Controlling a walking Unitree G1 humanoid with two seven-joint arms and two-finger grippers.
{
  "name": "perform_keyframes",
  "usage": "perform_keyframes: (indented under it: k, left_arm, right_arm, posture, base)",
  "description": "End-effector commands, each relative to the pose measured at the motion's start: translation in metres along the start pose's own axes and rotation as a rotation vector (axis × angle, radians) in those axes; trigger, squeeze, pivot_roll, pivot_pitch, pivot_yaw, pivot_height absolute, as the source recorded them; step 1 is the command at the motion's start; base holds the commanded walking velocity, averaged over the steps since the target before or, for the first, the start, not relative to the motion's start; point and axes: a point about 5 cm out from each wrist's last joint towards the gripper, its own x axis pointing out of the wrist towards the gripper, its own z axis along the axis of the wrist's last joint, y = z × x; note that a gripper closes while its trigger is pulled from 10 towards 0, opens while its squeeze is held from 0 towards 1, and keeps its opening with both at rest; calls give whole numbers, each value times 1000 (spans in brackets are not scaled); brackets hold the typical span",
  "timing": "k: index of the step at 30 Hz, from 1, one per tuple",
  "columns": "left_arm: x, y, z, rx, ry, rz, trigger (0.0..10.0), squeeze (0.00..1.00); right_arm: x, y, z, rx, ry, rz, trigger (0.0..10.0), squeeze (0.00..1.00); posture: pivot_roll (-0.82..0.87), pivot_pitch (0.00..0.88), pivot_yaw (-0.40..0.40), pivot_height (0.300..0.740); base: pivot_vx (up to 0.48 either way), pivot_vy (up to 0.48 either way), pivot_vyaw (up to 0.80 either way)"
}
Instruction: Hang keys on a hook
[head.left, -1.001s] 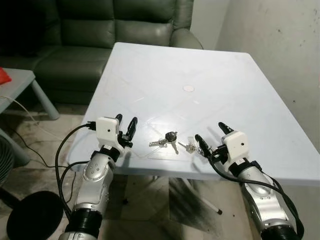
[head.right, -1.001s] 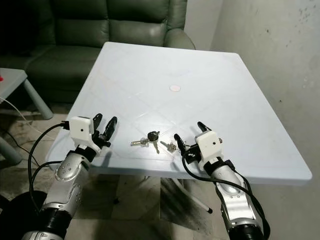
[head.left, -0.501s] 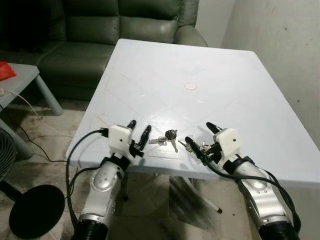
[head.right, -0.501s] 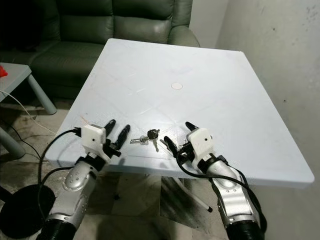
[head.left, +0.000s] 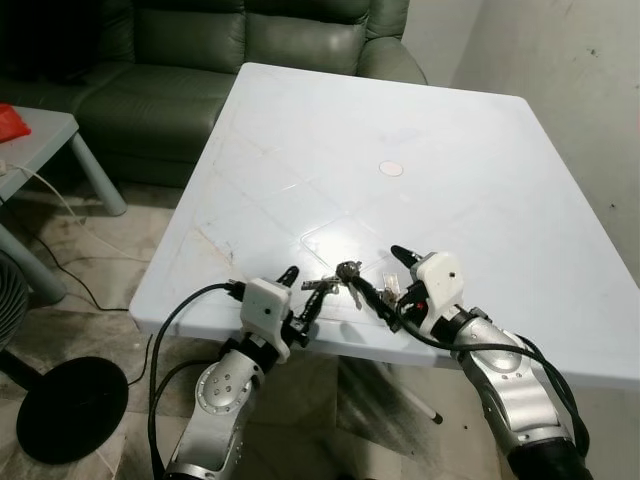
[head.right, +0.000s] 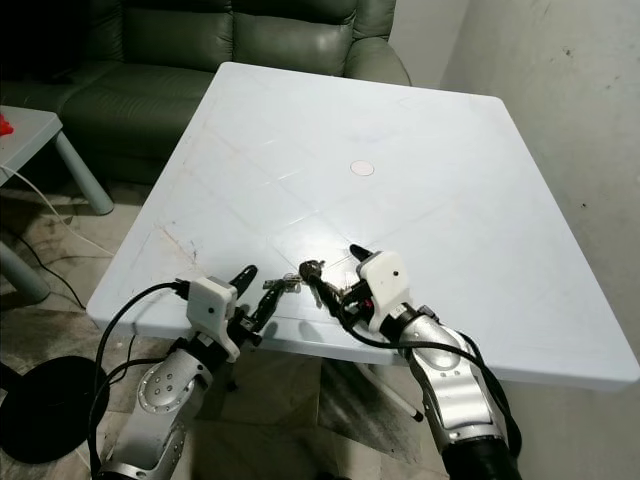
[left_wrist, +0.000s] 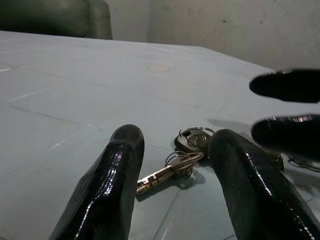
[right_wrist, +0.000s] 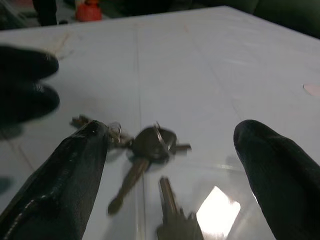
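Left hand and right hand both reach forward, fingers spread.

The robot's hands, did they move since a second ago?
Yes. The left gripper and right gripper have both closed in on the keys from either side, fingers open, neither holding them yet. The camera also moved closer to the table. The keys still lie near the table's front edge, as before.

Keys — a metal bunch — lie flat on table.
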Motion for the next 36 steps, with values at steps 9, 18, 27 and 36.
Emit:
perform_keyframes:
  k: [9,18,27,36]
  left_arm:
    - [1,1,4,13,7,0,10000,0]
    - [2,0,5,13,12,0,10000,0]
    - [2,0,5,13,13,6,10000,0]
    - [3,1,6,15,15,6,10000,0]
  right_arm:
    - [-7,1,1,-19,42,2,667,0]
    - [-8,2,-4,-29,84,-11,0,0]
    - [-8,-1,-6,-43,106,-46,0,0]
    - [-8,-4,-7,-45,134,-73,7804,0]
  posture:
    - [-4,168,-71,740]
    - [-5,169,-72,740]
    - [-2,172,-75,740]
    - [-2,174,-74,740]
  base:
    - [0,0,0]
    - [0,0,0]
    - [0,0,0]
    - [0,0,0]
